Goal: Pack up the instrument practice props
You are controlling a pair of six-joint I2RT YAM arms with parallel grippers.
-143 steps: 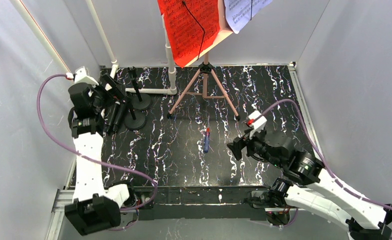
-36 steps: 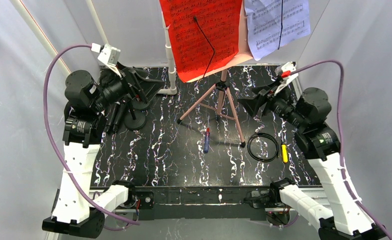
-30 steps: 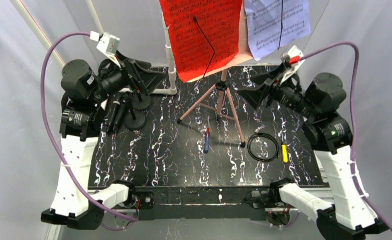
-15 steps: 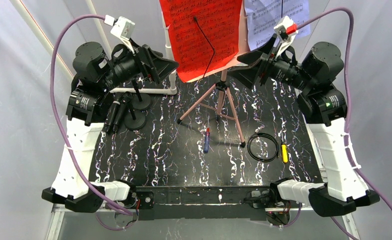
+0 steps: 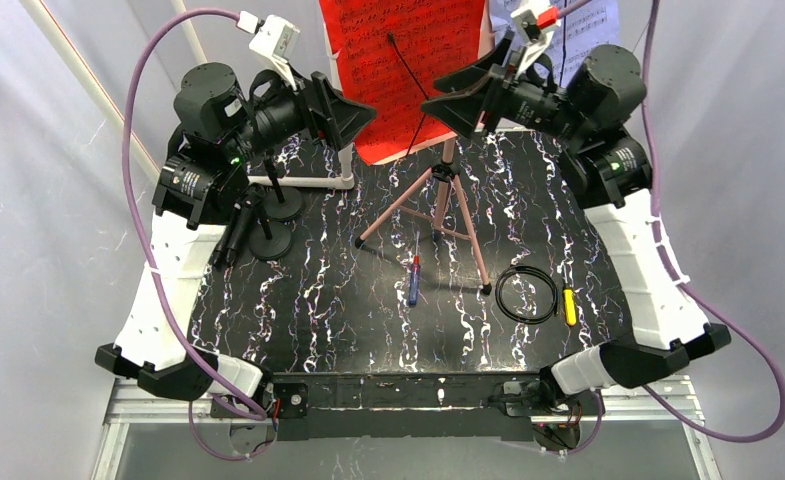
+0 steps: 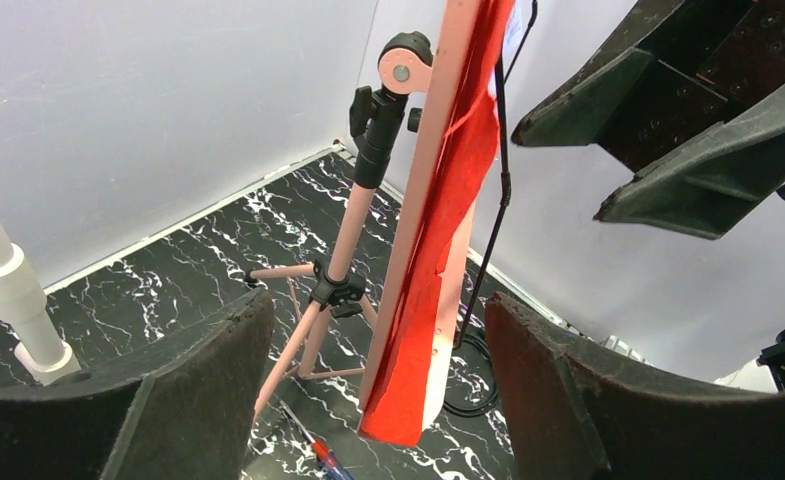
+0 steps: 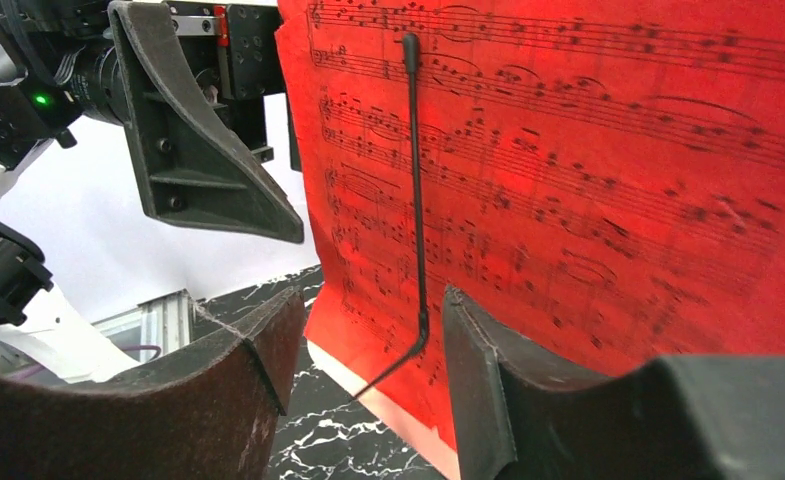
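Note:
The pink sheet-music rack [image 5: 436, 205] stands on tripod legs at the back middle of the table. It holds a red music sheet [image 5: 398, 60] under a black wire clip and a white music sheet [image 5: 600, 22] to its right. Two black microphones [image 5: 268, 200] on round bases stand at the back left. My left gripper [image 5: 353, 105] is open, raised just left of the red sheet; in the left wrist view [image 6: 378, 320] the rack's edge [image 6: 438, 150] lies between the jaws. My right gripper [image 5: 458, 95] is open in front of the red sheet [image 7: 568, 180], with the clip [image 7: 416, 200] between its jaws [image 7: 368, 310].
A white pipe frame [image 5: 308, 180] stands at the back left by the microphones. A red and blue screwdriver [image 5: 413, 280], a black cable ring [image 5: 526, 294] and a yellow tool [image 5: 569, 306] lie on the black marbled table [image 5: 348, 320]. White walls close in on three sides.
Both arms have risen and swung inward to the top of the rack. The open grippers now face each other across the red sheet. The rack stands where it did a second ago.

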